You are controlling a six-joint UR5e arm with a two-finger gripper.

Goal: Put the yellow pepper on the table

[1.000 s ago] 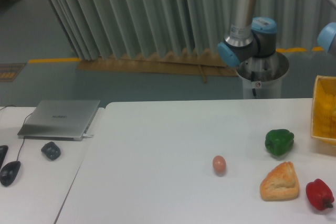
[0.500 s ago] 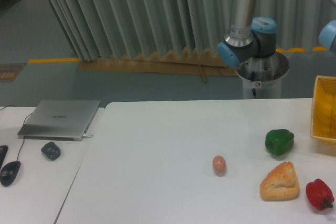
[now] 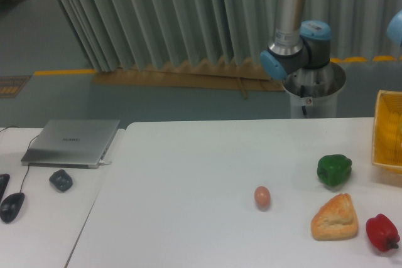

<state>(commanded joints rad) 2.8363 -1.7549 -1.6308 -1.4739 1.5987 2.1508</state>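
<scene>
We could not see our gripper at all; it was out past the right edge, so we could not tell if it was open or closed. Only the arm's post [image 3: 293, 10] showed at the back. The yellow pepper was not in sight either. A yellow basket [image 3: 389, 131] sat at the right edge, and we guessed the pepper was in there or already held. The table [image 3: 188, 174] had a green pepper [image 3: 333, 169], a brown egg [image 3: 262, 196], a pastry [image 3: 335, 217] and a red pepper [image 3: 382, 231] on it. We thought we were fetching the pepper. Next, it would need a bare spot, away from the other food.
</scene>
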